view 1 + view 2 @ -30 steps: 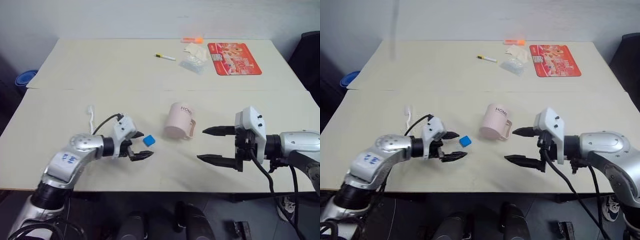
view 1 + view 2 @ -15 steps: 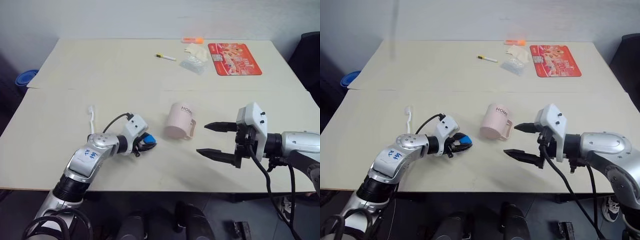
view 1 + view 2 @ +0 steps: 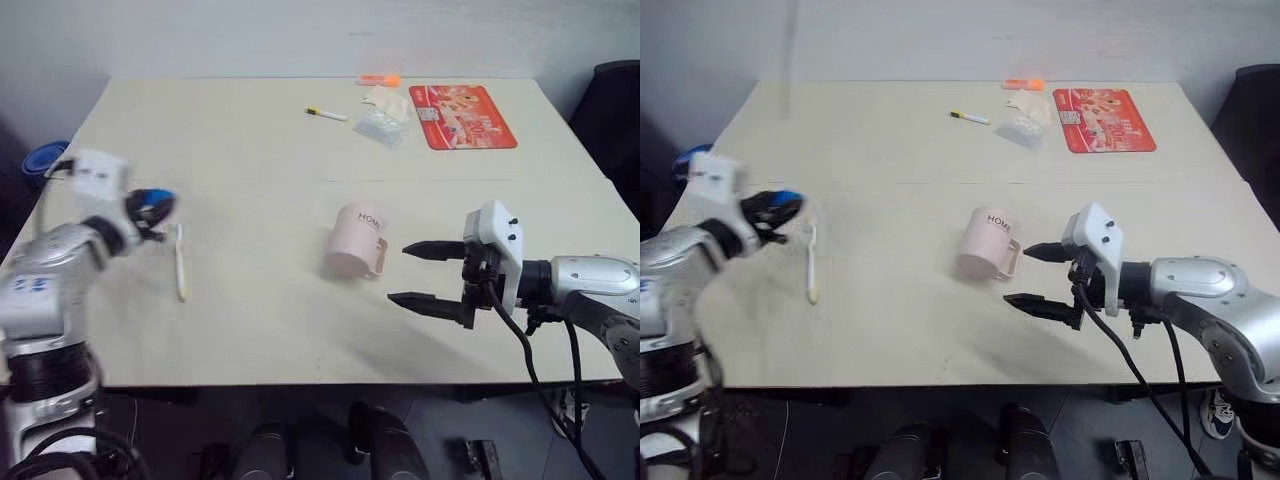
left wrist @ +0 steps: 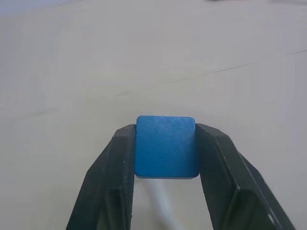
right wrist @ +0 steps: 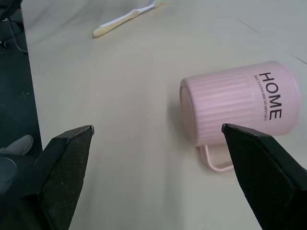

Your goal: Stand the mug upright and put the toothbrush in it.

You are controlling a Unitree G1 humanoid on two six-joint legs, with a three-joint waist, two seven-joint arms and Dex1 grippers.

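Observation:
The pale pink mug lies on its side at the table's middle, handle toward the right, its "HOME" lettering facing up. The white toothbrush lies flat at the left, also seen in the right wrist view. My left gripper hovers above the toothbrush's far end, shut on a small blue block. My right gripper stands open just right of the mug, fingers pointing at it and apart from it, with nothing between them.
At the table's far side lie a white marker pen, a clear plastic bag, an orange item and a red printed mat. A blue object sits beyond the table's left edge.
My left gripper closed on the blue block near the mug, then swung far to the left and up with it, ending over the toothbrush. The right gripper has stayed put.

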